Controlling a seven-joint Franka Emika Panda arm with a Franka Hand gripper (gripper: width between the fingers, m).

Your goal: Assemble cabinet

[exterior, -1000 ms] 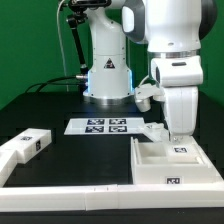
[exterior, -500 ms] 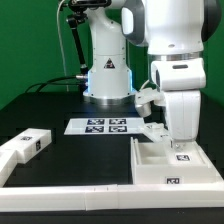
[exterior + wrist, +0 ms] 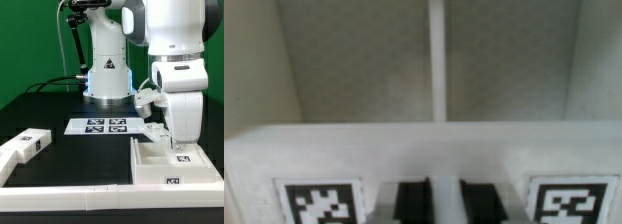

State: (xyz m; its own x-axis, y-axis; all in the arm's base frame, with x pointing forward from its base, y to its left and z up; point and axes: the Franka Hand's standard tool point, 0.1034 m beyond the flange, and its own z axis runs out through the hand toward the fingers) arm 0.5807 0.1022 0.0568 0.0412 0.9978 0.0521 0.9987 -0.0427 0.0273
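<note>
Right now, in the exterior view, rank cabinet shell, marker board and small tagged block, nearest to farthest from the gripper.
1. Cabinet shell: right below the gripper.
2. Marker board: toward the exterior view's left.
3. Small tagged block: farthest, at the exterior view's far left.

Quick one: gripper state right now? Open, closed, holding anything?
Gripper: cannot be told. The jaws stand close together at the cabinet, but the wrist view is too blurred to show a grip.

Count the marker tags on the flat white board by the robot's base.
4 marker tags on the marker board, in a two-by-two grid: two in the far row, two in the near row. The gripper may hide more at the exterior view's right end.
</note>
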